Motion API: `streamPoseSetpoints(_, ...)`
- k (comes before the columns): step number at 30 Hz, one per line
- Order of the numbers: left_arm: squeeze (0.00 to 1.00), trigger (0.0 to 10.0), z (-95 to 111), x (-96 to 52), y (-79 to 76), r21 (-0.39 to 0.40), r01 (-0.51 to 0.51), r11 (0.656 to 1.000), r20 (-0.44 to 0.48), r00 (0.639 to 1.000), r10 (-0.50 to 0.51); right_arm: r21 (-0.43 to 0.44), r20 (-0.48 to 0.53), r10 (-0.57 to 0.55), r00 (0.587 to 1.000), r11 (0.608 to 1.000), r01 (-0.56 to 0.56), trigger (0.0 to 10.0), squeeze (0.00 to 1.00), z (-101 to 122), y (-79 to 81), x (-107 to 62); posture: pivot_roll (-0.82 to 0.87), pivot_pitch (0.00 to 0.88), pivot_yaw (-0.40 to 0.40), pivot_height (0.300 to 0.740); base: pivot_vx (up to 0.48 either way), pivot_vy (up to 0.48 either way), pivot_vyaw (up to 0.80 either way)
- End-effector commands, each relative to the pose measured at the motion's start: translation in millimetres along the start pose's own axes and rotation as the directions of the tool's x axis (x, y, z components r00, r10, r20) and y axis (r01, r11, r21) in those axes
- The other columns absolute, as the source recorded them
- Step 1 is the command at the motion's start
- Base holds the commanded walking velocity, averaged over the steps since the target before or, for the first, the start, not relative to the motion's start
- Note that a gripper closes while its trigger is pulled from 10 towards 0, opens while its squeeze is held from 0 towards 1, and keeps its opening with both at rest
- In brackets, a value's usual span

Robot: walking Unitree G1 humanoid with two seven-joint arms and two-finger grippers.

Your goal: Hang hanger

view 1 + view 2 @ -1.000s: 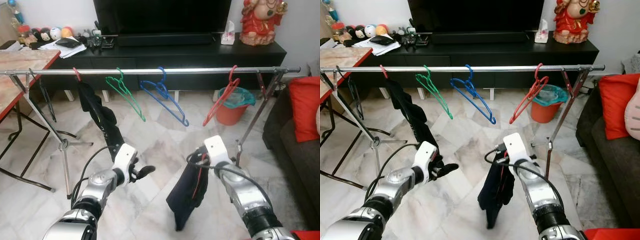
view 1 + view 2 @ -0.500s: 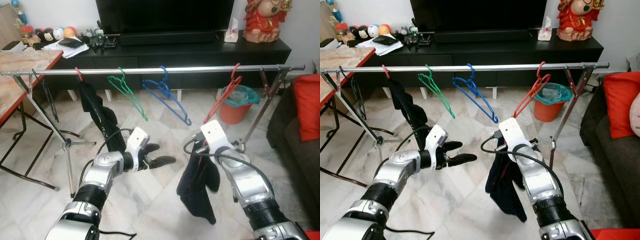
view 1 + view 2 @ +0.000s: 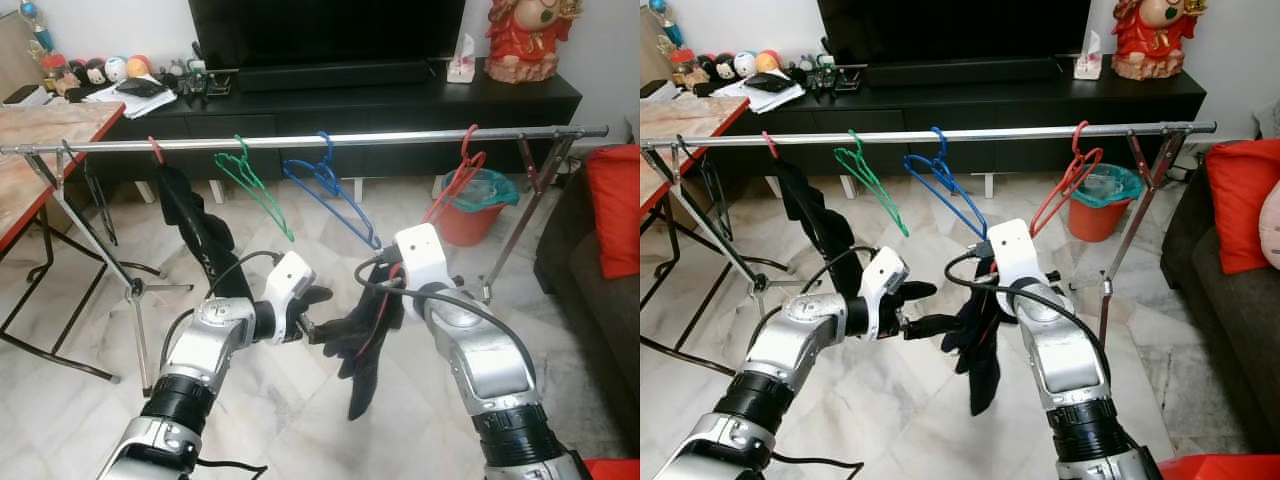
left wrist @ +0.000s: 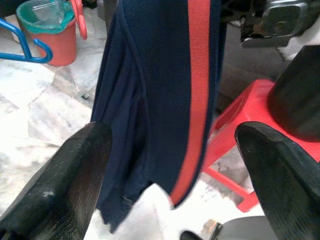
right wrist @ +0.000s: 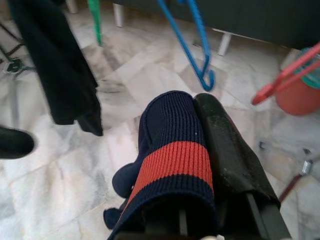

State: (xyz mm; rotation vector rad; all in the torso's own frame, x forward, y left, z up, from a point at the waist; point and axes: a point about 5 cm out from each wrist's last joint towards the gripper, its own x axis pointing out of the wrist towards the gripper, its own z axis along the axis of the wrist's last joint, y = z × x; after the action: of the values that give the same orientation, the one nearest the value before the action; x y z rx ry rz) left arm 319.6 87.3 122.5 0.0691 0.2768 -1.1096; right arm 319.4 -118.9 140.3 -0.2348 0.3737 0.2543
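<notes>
Hanging from right claw (image 3: 385,285): navy garment (image 3: 362,335).

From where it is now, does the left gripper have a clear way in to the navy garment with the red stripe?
Probably yes. The left gripper is open, its fingertips just short of the navy garment with the red stripe that hangs from the right gripper. Nothing stands between them.

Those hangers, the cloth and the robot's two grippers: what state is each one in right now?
Green hanger: on the rail, bare.
Blue hanger: on the rail, bare.
Red hanger: on the rail, bare.
Black garment: hanging from the rail.
Navy cloth: off the rail, held up.
Right gripper: shut on the navy cloth.
Left gripper: open, just short of the cloth.
</notes>
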Motion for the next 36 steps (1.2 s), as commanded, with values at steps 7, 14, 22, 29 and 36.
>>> streamPoseSetpoints(7, 0.0, 10.0, 4.2, -5.1, -12.0, 0.0, 0.062, 0.998, -0.007, 0.998, -0.062, -0.111, 0.029, 0.102, 0.994, 0.989, -0.099, 10.0, 0.0, 17.8, 13.7, -12.4, -0.18, 0.0, 0.091, 0.74, 0.0, 0.0, 0.0)
streamPoseSetpoints(14, 0.0, 10.0, 13.9, -5.7, -25.5, 0.029, 0.16, 0.987, -0.005, 0.987, -0.16, -0.168, 0.015, 0.118, 0.993, 0.979, -0.114, 10.0, 0.0, 19.4, 16.0, -14.2, -0.18, 0.0, 0.092, 0.74, 0.0, 0.0, 0.0)
streamPoseSetpoints(22, 0.0, 10.0, 3.6, -13.2, -3.4, 0.01, -0.07, 0.998, -0.006, 0.998, 0.07, -0.064, 0.122, -0.06, 0.991, 0.996, 0.068, 10.0, 0.0, 20.1, -7.6, -12.2, -0.18, 0.0, 0.102, 0.74, 0.0, 0.0, 0.0)
streamPoseSetpoints(29, 0.0, 10.0, -45.5, -44.1, 34.9, -0.097, -0.5, 0.86, -0.125, 0.864, 0.488, 0.258, 0.008, -0.161, 0.987, 0.954, 0.153, 10.0, 0.0, -38.6, -28.9, -12.3, -0.17, 0.0, 0.094, 0.74, 0.0, 0.0, 0.0)
streamPoseSetpoints(36, 0.0, 10.0, -93.5, -67.7, 45.1, -0.166, -0.75, 0.641, -0.282, 0.659, 0.698, 0.326, -0.154, -0.158, 0.975, 0.924, 0.201, 10.0, 0.0, -94.1, -24.5, -10.7, -0.17, 0.0, 0.09, 0.74, 0.0, 0.0, 0.0)
